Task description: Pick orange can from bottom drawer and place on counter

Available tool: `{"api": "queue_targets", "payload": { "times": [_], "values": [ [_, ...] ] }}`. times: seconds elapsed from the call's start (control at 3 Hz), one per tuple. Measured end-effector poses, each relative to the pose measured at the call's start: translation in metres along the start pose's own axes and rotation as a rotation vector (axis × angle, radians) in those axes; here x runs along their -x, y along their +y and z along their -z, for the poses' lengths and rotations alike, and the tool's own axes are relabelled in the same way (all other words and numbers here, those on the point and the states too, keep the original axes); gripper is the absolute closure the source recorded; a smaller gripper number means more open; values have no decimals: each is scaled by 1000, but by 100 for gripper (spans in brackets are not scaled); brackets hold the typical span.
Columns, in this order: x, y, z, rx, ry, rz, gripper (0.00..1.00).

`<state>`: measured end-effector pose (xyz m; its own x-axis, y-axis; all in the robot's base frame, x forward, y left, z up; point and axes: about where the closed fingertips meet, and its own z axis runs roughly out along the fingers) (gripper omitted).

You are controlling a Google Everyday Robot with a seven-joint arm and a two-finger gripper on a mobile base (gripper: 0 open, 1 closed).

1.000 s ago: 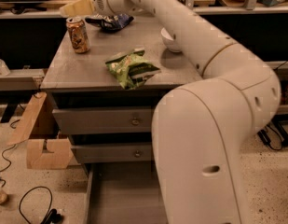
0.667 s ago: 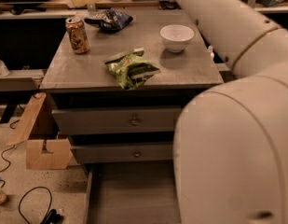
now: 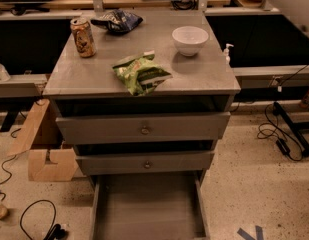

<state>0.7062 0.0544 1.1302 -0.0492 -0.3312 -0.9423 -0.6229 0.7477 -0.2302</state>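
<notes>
The orange can (image 3: 83, 37) stands upright on the counter (image 3: 194, 74), at its far left corner. The bottom drawer (image 3: 149, 209) is pulled out below the two closed drawer fronts, and its grey floor shows nothing on it. The gripper is out of view; a bit of the arm shows at the top right.
A green chip bag (image 3: 140, 73) lies mid-counter near the front edge. A white bowl (image 3: 190, 39) stands at the back right, a dark blue bag (image 3: 117, 21) at the back. A cardboard box (image 3: 41, 149) and cables (image 3: 36, 219) are on the floor left; cables (image 3: 281, 134) lie right.
The white arm that filled the right side of the view and reached over the counter's back has swung up and almost out of the picture. The can stays on the counter.
</notes>
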Motion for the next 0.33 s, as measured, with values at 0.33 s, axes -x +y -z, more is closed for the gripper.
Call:
{"api": "queue_targets", "payload": {
  "times": [0.33],
  "values": [
    [-3,-2,59,-102,-22,8,0]
  ]
}}
